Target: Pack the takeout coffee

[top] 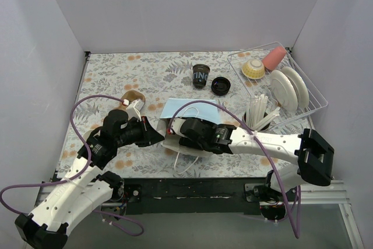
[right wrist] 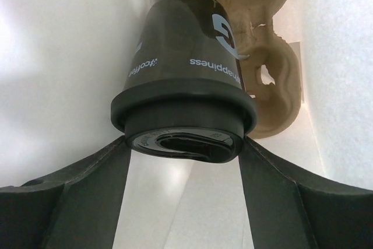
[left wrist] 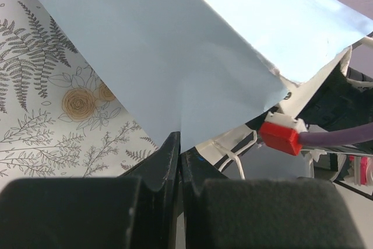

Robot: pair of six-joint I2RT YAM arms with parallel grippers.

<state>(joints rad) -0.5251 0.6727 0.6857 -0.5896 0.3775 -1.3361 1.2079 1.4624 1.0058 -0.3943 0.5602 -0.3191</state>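
Floral tablecloth (top: 116,74), white walls all around. So the left gripper (left wrist: 179,155) is pinched tight on the edge of the light blue paper bag (left wrist: 175,56). The right gripper (right wrist: 183,144) is reaching inside that bag, fingers clamped either side of a lidded black coffee cup (right wrist: 186,56), right by the cardboard carrier (right wrist: 274,68) in there. A second cup (top: 200,76) stands upright further back on the cloth, with a loose black lid (top: 221,86) just beside it, near the wire rack (top: 315,100).
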